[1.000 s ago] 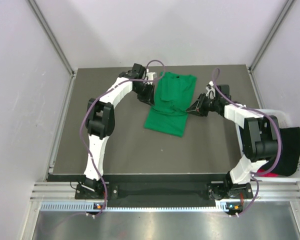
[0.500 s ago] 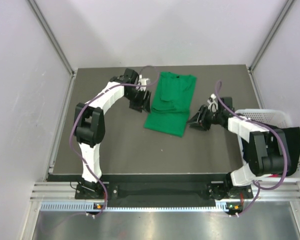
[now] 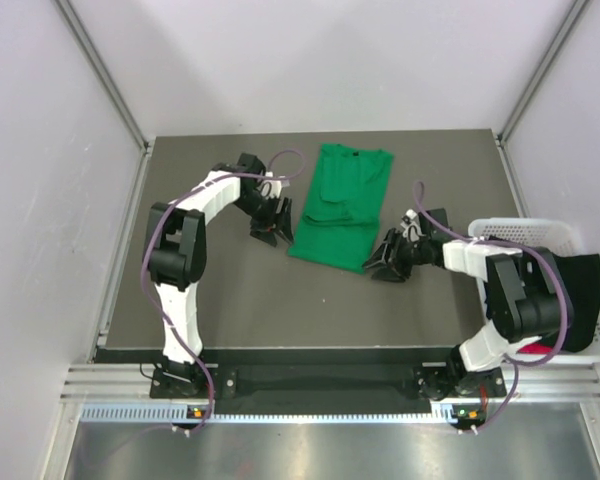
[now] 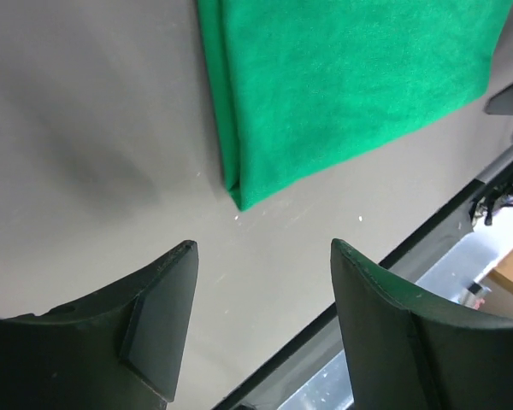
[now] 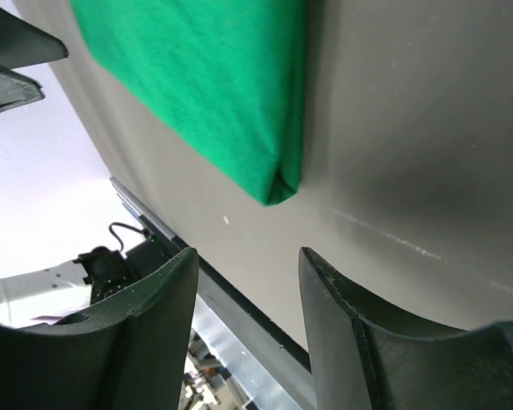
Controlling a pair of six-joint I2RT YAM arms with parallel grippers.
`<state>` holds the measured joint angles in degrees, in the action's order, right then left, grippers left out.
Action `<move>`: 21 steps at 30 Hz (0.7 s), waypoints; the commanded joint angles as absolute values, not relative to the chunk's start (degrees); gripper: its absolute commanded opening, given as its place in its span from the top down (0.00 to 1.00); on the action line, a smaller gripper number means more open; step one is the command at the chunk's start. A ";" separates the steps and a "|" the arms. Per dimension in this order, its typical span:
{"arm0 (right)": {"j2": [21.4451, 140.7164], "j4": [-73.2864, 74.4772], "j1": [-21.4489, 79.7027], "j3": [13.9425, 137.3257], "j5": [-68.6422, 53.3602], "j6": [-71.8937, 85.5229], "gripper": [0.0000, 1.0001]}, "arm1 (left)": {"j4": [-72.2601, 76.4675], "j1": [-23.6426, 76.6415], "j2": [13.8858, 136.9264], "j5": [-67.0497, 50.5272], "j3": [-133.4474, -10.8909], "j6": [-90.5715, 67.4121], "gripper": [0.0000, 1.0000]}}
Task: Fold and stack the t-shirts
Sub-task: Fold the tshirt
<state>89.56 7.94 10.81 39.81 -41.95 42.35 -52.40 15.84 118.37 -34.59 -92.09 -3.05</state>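
Left fingers [image 4: 162,316] and right fingers [image 5: 145,329] newly off green tee [image 3: 340,205], wide, empty; black tee [image 3: 580,300] over basket [image 3: 525,222].

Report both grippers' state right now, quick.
Left gripper: open, holding nothing, just off a near corner of the green t-shirt.
Right gripper: open, holding nothing, just off its other near corner.

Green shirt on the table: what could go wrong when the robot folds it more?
1. The left gripper and right gripper are open beside the near corners of the green shirt; pinching just the top layer might undo the fold.
2. The black shirt drapes over the basket rim by the right arm's elbow, which might snag it.
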 commanded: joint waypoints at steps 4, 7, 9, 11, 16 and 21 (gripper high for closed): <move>93.34 5.62 12.39 42.45 -41.13 42.98 0.49 | -52.91 16.08 122.43 -39.81 -92.28 -3.69 0.32; 93.95 5.63 12.92 42.37 -41.05 43.33 0.49 | -53.08 16.17 124.10 -40.60 -92.81 -3.78 0.32; 94.48 5.19 13.01 42.28 -40.96 43.50 0.49 | -53.00 16.17 125.15 -40.61 -92.99 -3.78 0.32; 95.27 4.57 13.01 42.27 -40.52 43.59 0.48 | -53.00 16.17 125.77 -40.52 -93.08 -3.87 0.33; 97.29 3.78 13.18 43.68 -40.43 44.21 0.51 | -53.09 16.26 127.26 -41.31 -93.69 -4.04 0.35; 99.05 3.34 13.10 44.65 -40.25 44.21 0.55 | -53.35 16.79 129.19 -41.57 -95.01 -4.13 0.40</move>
